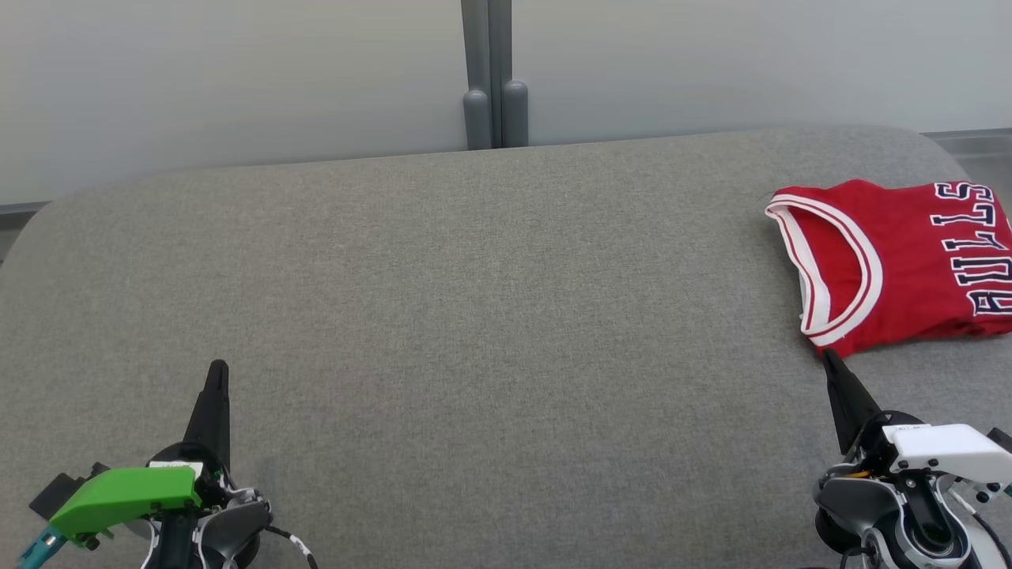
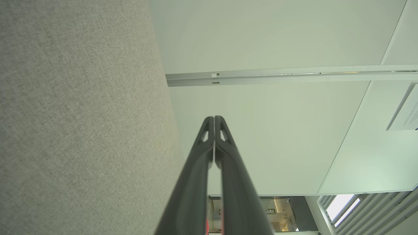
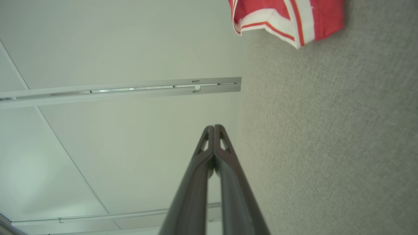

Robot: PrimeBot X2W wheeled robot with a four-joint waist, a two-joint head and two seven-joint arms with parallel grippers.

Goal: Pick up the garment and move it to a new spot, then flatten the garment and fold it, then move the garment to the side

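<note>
My left gripper sits low at the near left over the grey fabric-covered table top. Its two long dark fingers are pressed together along their length, with nothing between them. In the left wrist view the tips meet in a single point, with the grey cloth to one side and a pale panelled wall beyond.

My right gripper is at the near right, and its fingers are pinched together the same way, also holding nothing. In the head view its tip points up toward the near corner of the red sleeveless basketball jersey with white trim and dark lettering. From the head camera it looks to be touching the fabric. The right wrist view shows a strip of bare grey cloth between the fingertips and the jersey's white-edged opening, so the two are apart.

The jersey lies folded and flat on the table's far right side, near the rounded corner, with its neckline turned toward the table's middle. Its right part runs off the edge of the head view. A grey post stands behind the table's far edge.
</note>
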